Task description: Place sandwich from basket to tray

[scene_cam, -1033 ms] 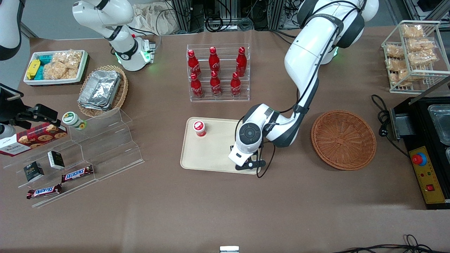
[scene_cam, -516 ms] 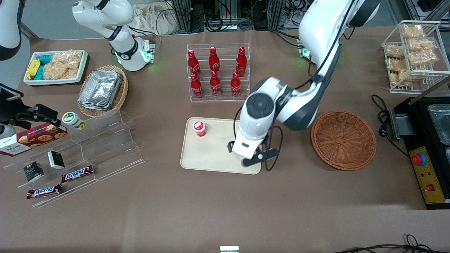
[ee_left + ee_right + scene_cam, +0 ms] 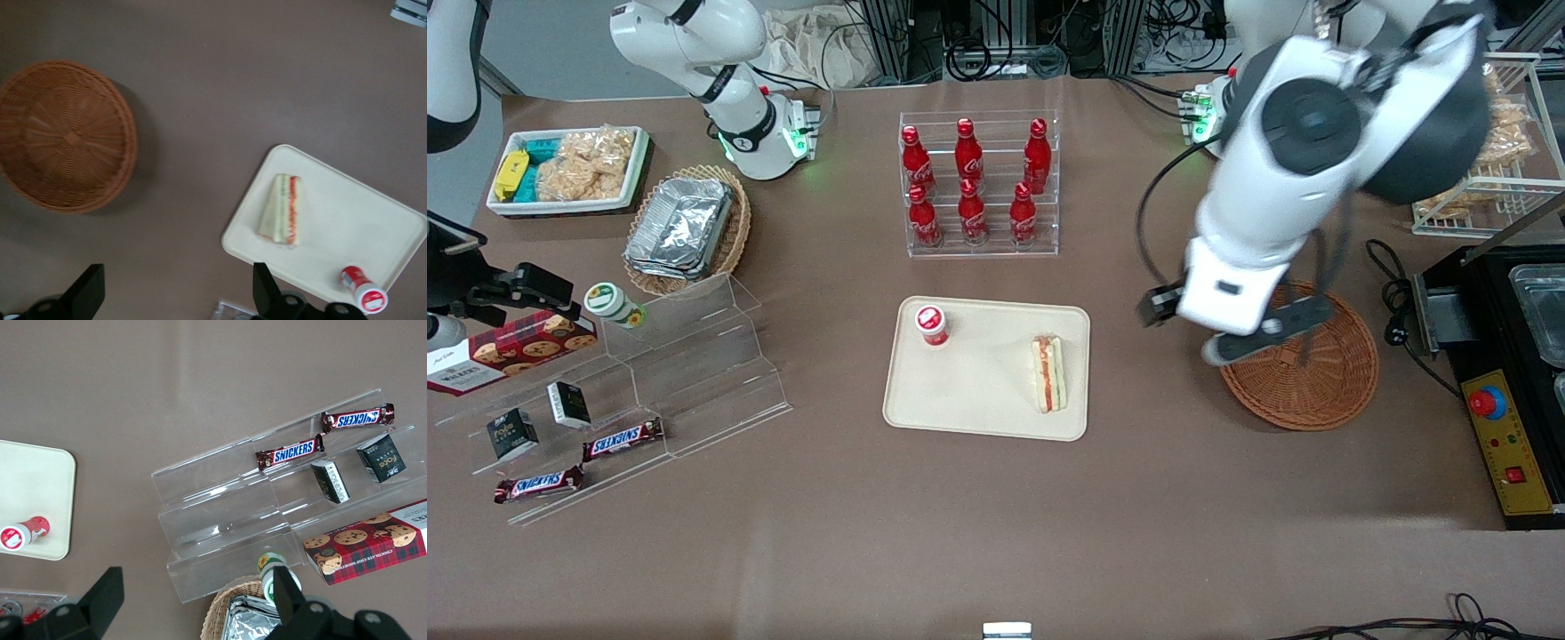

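The sandwich lies on the tray near a small red bottle; the hand, fingers apart, hangs above the basket.

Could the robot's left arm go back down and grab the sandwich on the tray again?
Probably yes. The sandwich lies in the open on the tray, nothing over it, and the small red-capped bottle stands apart. The tool, open, hangs high above the basket beside the tray.
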Available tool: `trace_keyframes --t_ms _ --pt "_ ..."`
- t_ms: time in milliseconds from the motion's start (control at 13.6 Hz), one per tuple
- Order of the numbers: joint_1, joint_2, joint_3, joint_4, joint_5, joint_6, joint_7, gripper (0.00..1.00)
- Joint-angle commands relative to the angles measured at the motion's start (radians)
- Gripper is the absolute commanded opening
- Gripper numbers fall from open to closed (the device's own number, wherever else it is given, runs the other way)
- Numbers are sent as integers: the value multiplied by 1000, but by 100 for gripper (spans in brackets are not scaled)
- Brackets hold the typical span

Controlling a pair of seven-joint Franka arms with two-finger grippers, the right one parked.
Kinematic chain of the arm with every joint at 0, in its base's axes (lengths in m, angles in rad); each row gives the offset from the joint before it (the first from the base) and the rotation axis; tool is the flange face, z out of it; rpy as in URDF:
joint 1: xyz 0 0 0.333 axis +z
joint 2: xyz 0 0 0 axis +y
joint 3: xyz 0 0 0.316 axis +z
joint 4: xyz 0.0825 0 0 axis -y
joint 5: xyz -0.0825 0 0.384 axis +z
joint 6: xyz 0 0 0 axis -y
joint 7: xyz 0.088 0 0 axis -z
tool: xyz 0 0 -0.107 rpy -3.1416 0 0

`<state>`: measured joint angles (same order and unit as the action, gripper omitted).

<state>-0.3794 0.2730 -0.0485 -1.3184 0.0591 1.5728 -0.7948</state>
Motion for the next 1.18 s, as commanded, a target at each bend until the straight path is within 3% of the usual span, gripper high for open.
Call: trace_keyframes --t_ms 0,590,885,1107 --pt "108 -118 -11 -103 2 -23 132 100" --pt "370 -172 -14 -111 -31 -54 497 100" --pt "424 -178 3 -108 -38 -54 658 100" --pt "410 -178 83 -107 -71 -51 741 100"
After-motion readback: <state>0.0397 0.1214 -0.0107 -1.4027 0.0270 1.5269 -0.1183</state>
